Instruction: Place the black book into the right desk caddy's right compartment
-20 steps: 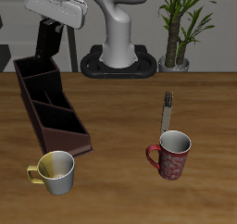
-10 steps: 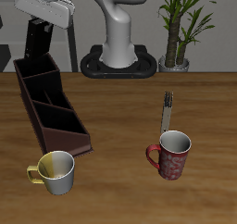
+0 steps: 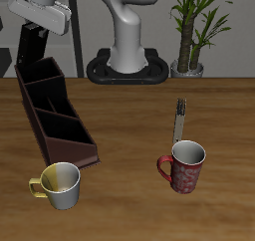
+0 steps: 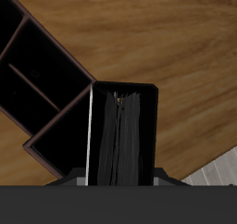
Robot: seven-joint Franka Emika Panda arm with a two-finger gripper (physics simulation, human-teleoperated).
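Black book hangs upright, pinched in the gripper, its long axis vertical just behind the far end of the right desk caddy, not yet over the right compartment.

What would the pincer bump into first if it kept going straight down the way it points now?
Probably the right desk caddy. The pincer holds the black book hanging below it, so the book's lower edge would arrive first, at the caddy's far rim. Depth is unclear, so it might just miss.
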